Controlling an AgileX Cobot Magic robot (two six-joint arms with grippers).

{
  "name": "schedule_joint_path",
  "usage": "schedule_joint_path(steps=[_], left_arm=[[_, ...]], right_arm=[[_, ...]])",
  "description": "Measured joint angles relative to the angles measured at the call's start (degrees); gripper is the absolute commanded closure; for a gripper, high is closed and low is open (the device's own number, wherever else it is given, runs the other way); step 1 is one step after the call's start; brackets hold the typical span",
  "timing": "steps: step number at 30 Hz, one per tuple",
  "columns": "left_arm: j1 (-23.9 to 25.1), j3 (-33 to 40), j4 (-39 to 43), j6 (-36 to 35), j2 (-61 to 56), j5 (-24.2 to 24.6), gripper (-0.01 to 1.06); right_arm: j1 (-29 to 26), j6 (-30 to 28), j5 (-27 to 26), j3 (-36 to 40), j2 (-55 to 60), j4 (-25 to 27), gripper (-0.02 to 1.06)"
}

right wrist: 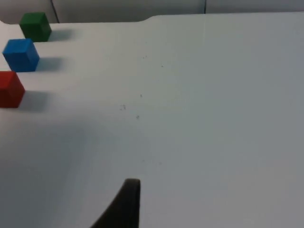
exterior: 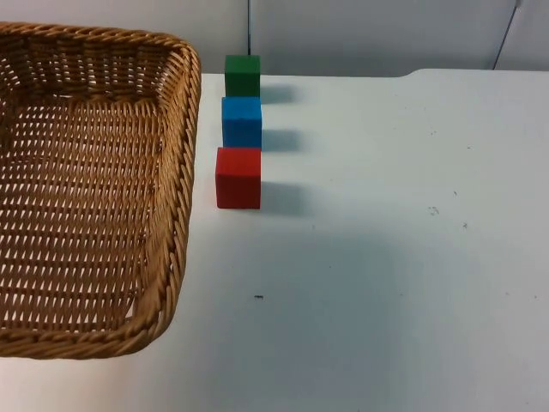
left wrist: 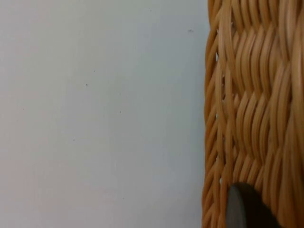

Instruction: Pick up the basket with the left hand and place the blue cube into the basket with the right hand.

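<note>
The left gripper (left wrist: 244, 209) holds the wicker basket (exterior: 176, 215); reaching the blue cube (exterior: 242, 121) could bump the red cube (exterior: 238, 178).

Green cube (exterior: 243, 75) near grey wall (exterior: 377, 34); red cube (exterior: 238, 178) nearer on white table (exterior: 386, 257), perhaps faintly speckled.

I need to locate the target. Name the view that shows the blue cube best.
The top view: the blue cube appears near and whole, between the green cube and red cube. The right wrist view shows it farther off; the left wrist view shows wicker basket wall.
</note>
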Motion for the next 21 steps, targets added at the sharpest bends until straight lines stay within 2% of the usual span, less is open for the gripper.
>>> schedule_joint_path(steps=[5,11,13,14,15,18,21], left_arm=[[0.0,0.0,0.0,0.0,0.0,0.2,1.05],[0.0,0.0,0.0,0.0,0.0,0.8,1.05],[0.0,0.0,0.0,0.0,0.0,0.8,1.05],[0.0,0.0,0.1,0.0,0.0,0.8,1.05],[0.0,0.0,0.1,0.0,0.0,0.8,1.05],[0.0,0.0,0.5,0.0,0.1,0.8,1.05],[0.0,0.0,0.6,0.0,0.1,1.0,1.05]], right_arm=[[0.0,-3.9,-4.9,-1.7,1.2,2.6,0.0],[0.0,-5.1,-9.0,-5.3,12.6,5.1,0.0],[0.0,-6.6,-10.6,-8.0,18.7,7.3,0.0],[0.0,-8.5,-12.1,-10.7,22.8,10.0,0.0],[0.0,-8.5,-12.1,-10.7,22.8,10.0,0.0],[0.0,-12.9,-14.6,-16.8,32.1,15.9,0.02],[0.0,-15.8,-15.1,-21.3,38.2,19.9,0.04]])
